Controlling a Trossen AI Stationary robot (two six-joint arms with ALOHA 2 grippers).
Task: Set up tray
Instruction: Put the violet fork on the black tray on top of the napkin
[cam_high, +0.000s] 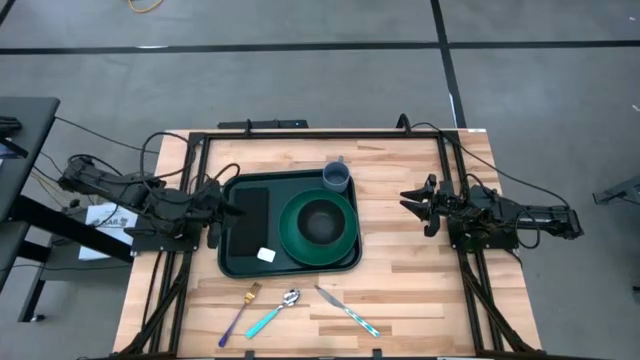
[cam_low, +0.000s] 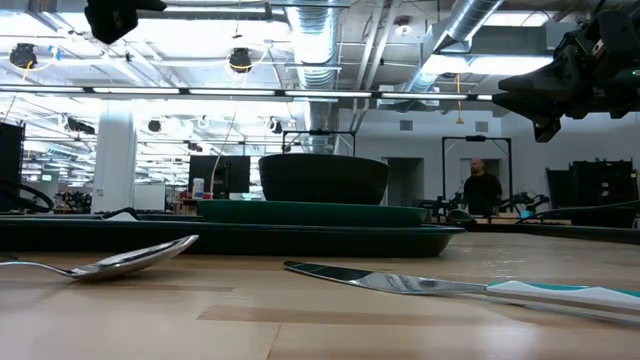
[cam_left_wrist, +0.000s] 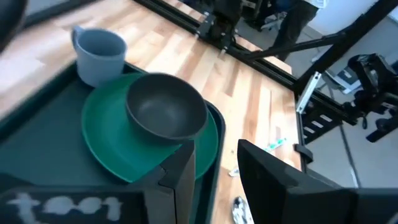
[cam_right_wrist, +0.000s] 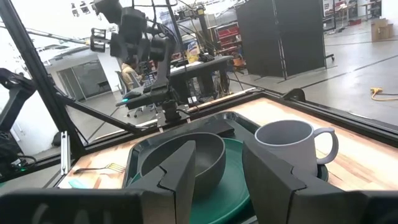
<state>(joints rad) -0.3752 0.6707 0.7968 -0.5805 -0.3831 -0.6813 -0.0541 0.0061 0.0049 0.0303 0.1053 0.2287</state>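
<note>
The dark green tray (cam_high: 290, 262) lies flat on the wooden table. On it rest a round green plate (cam_high: 345, 240) with a dark bowl (cam_high: 320, 220) in it, a grey-blue mug (cam_high: 336, 177) at the far right corner, a flat black rectangle (cam_high: 250, 212) and a small white piece (cam_high: 266, 255). My left gripper (cam_high: 232, 208) is open above the tray's left edge and touches nothing; the low view (cam_low: 115, 15) shows it well above the table. My right gripper (cam_high: 408, 200) is open, in the air to the right of the tray. The right wrist view shows the mug (cam_right_wrist: 289, 146) and the bowl (cam_right_wrist: 186, 158) beyond its fingers.
A fork (cam_high: 240, 310), a spoon (cam_high: 275, 312) and a knife (cam_high: 348, 310) with coloured handles lie on the table near the front edge, in front of the tray. A black frame (cam_high: 320, 132) runs along the far and side edges. A person (cam_low: 483, 185) stands far behind the table.
</note>
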